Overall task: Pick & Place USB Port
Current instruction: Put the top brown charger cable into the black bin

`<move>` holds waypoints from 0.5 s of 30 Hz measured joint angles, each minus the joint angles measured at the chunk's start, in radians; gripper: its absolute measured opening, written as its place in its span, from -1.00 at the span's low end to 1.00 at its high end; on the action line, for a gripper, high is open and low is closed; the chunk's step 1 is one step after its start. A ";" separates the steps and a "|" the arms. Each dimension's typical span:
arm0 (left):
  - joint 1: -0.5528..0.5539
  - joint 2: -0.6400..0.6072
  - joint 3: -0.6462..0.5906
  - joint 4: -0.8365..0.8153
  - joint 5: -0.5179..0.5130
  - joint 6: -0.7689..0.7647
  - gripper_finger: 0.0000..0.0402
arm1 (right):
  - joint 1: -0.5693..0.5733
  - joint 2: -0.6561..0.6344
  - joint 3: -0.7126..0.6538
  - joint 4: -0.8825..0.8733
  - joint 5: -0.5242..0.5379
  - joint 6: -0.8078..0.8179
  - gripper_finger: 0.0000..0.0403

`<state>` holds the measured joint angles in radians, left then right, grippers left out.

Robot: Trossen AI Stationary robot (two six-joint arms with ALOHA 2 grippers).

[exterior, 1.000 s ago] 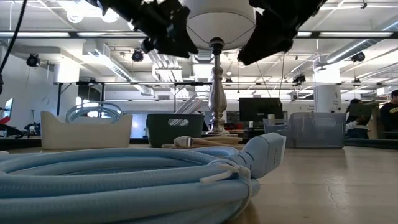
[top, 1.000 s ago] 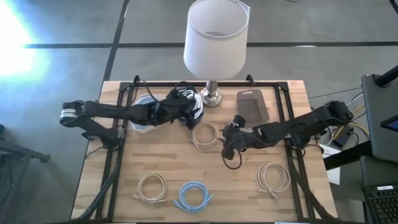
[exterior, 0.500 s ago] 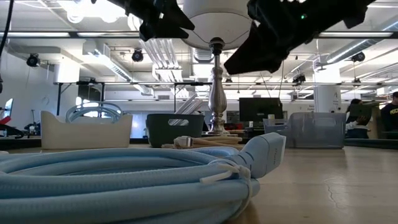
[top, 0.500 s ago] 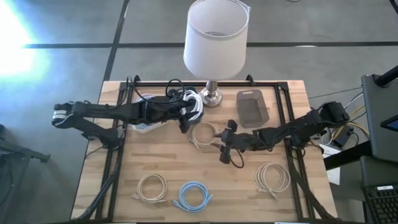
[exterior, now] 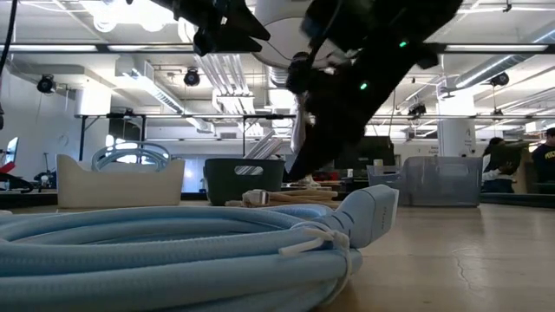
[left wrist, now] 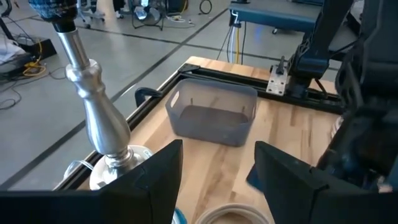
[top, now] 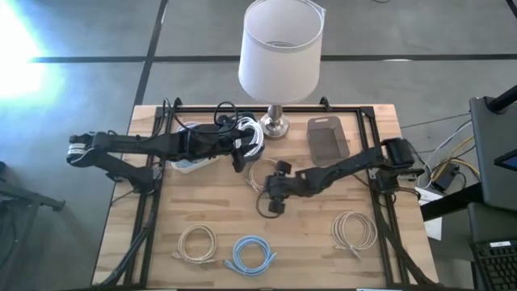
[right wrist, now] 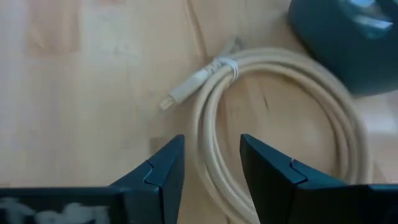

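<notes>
Wooden tabletop (top: 210, 210) carrying lamp (top: 275, 123), grey bin (top: 327, 139), white tray (top: 184, 164), beige cable coils (top: 197, 242), blue coil (top: 251, 253).

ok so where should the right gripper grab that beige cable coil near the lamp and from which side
Probably from straight above, on the strands of the beige cable coil just past its tied plug end. It lies flat on the table, so only a top-down pinch across the bundle fits. The right gripper is open with the loop's edge between its fingers. The left gripper waits by the lamp.
</notes>
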<state>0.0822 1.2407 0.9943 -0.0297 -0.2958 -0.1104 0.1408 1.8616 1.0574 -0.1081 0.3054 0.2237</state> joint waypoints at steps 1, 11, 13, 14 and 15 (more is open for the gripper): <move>0.000 0.000 0.000 -0.001 0.000 0.008 0.02 | -0.007 0.024 0.024 -0.016 0.000 0.000 -0.28; 0.001 0.002 0.000 -0.036 0.024 0.011 0.02 | -0.055 0.205 0.250 -0.293 -0.041 -0.005 -0.33; 0.001 0.002 0.000 -0.043 0.026 0.011 0.02 | -0.059 0.225 0.281 -0.321 -0.041 -0.023 -0.35; 0.001 0.002 0.000 -0.045 0.026 0.011 0.02 | -0.060 0.231 0.295 -0.336 -0.044 -0.033 -0.37; 0.001 0.002 0.000 -0.055 0.028 0.011 0.02 | -0.060 0.238 0.309 -0.352 -0.045 -0.040 -0.41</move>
<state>0.0830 1.2427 0.9940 -0.0842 -0.2681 -0.0993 0.0811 2.0994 1.3664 -0.4597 0.2602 0.1833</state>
